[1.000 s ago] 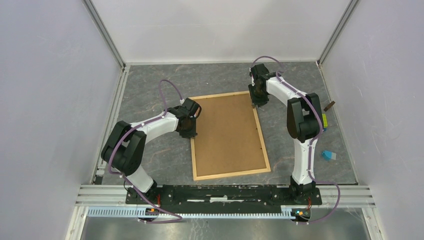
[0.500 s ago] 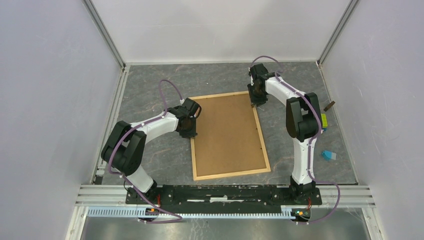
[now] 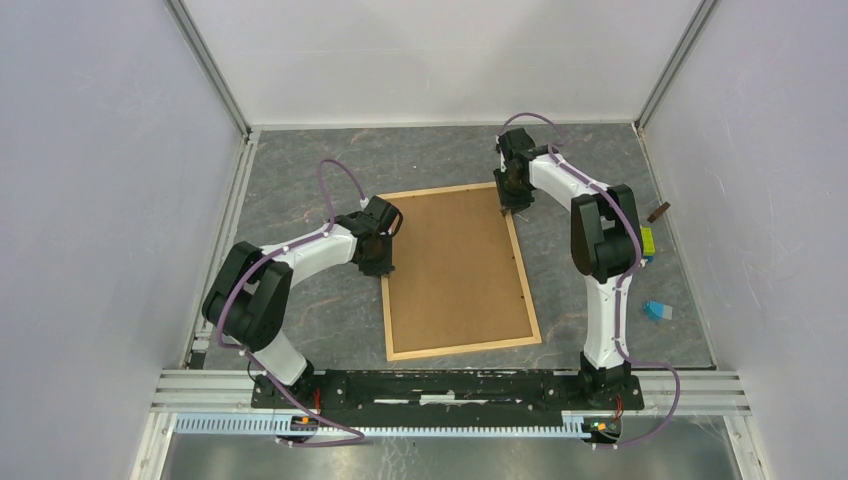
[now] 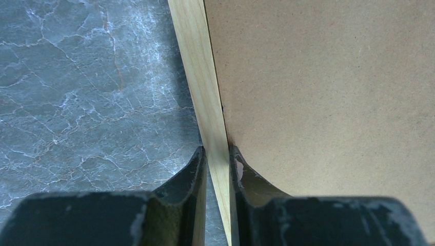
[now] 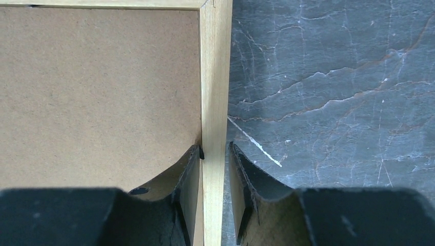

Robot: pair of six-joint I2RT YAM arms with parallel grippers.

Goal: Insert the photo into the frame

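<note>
The light wood frame (image 3: 465,346) lies flat on the grey table with the brown backing board (image 3: 455,265) filling it. The photo is hidden. My left gripper (image 3: 378,262) straddles the frame's left rail (image 4: 197,61), jaws closed against it, one finger on the table side and one over the board (image 4: 318,77). My right gripper (image 3: 512,200) straddles the right rail (image 5: 215,61) just below the far right corner, jaws partly open around it, with the inner finger over the board (image 5: 97,77).
At the right wall lie a small blue object (image 3: 656,311), a yellow-green block (image 3: 648,243) and a small brown piece (image 3: 657,212). White walls enclose the table on three sides. The arm bases stand on the rail at the near edge.
The right arm's elbow has shifted slightly to the left while its gripper stays on the rail. The frame and the left arm have not moved.
</note>
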